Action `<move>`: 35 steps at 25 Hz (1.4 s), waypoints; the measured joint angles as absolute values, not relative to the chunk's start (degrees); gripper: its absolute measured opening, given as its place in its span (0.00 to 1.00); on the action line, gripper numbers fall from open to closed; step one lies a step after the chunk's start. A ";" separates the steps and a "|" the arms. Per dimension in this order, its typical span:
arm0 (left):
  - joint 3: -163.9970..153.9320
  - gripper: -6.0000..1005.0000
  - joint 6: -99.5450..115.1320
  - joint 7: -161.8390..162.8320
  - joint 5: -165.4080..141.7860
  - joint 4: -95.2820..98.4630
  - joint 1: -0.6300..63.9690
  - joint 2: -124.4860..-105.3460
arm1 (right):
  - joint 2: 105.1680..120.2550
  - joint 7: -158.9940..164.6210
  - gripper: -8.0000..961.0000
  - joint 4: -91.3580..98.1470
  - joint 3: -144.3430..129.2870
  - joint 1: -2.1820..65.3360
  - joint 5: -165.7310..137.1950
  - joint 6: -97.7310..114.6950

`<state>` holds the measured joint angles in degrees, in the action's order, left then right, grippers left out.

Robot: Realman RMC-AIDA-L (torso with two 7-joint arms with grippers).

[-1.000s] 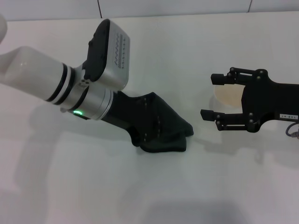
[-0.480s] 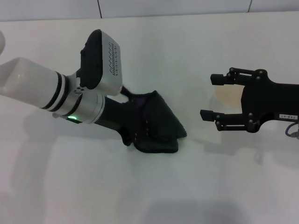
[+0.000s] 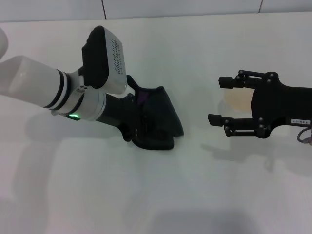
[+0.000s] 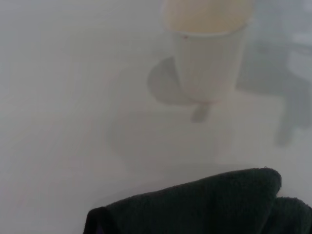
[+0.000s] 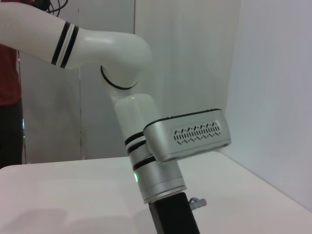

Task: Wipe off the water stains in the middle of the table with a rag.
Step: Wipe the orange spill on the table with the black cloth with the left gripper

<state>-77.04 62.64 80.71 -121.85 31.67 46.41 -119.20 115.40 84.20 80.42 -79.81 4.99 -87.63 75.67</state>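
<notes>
A white table (image 3: 204, 195) fills the head view, with a grey seamed edge along its far side. From the left, a white robot arm with black bands and a small green light reaches in low across the surface. At its end, the left gripper (image 3: 153, 129) is pressed down on the rag (image 3: 161, 124), a soft dark green-black cloth lying flat on the table a little left of centre. A small purple patch shows on the rag's far side, next to the gripper body. The cloth covers the gripper's tips, but its fingers are clenched on the rag. No orange-red water stain is visible on the bare table around the rag in any view.

To the right, well apart from the rag, the black right gripper (image 3: 217, 100) hovers over the table with its two fingers spread wide and nothing held. Between those fingers, partly hidden behind them, stands a translucent whitish cup (image 3: 238, 100).

In the left wrist view, the rag's dark folded edge (image 4: 204, 207) sits closest to the camera, and the cup (image 4: 207, 53) stands upright beyond it on the table (image 4: 63, 97), holding something pale yellowish and casting a soft shadow.

In the right wrist view, the left arm's silver wrist housing appears against white walls.
</notes>
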 joint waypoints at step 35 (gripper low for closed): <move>-66.92 0.04 59.41 82.95 -128.28 32.82 44.71 -118.20 | 115.40 83.58 0.83 79.80 -79.72 5.02 -87.62 75.67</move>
<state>-66.92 59.41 82.95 -128.28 32.82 44.71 -118.20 115.40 83.58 79.80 -79.72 5.02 -87.62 75.67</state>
